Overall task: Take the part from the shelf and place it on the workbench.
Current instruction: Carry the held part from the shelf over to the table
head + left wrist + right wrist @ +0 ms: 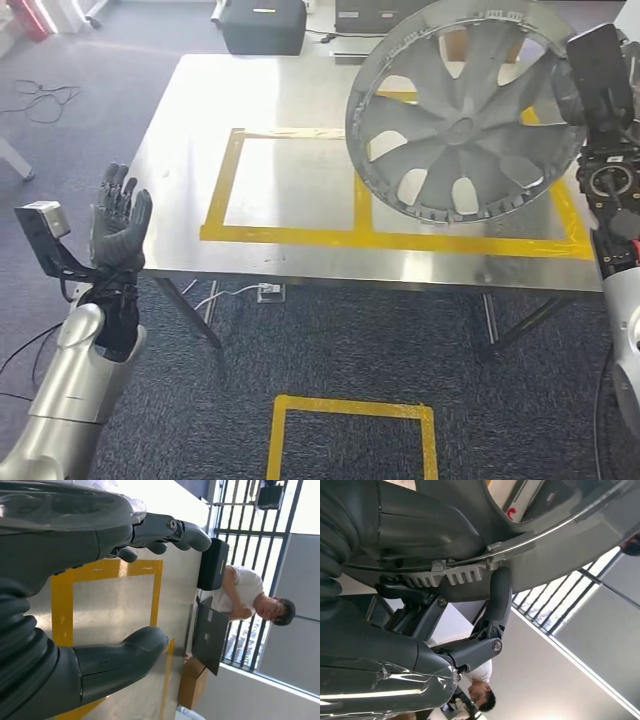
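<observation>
1. While the right hand [573, 95] grips its rim, the grey wheel cover [460, 120] hangs tilted over the tabletop [189, 150] — above the yellow-taped right rectangle [362, 215].
2. Left hand [119, 215] — released, fingers apart — hovers off the tabletop's near-left edge.

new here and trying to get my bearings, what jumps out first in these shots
The big grey wheel cover stands out first, held tilted above the right end of the steel workbench by the right hand, over the yellow tape rectangles. Next is the left hand, raised with fingers spread and holding nothing, off the bench's left front corner.
</observation>
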